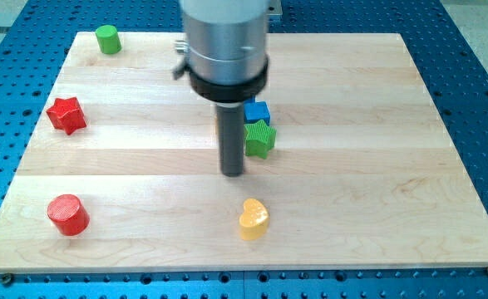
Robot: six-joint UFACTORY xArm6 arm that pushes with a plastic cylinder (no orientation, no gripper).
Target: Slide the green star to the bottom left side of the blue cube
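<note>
Wooden board (377, 100): my tip (233, 173) left of green star (260, 139); rod hides blue cube (257, 111) edge; no pincer.

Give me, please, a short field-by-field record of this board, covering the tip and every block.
tip: my tip on the board, just to the view's left of and slightly below the green star
green star: directly below the blue cube, touching it
yellow block: bottom centre
red star: left edge
red cylinder: bottom left
green cylinder: top left
</note>
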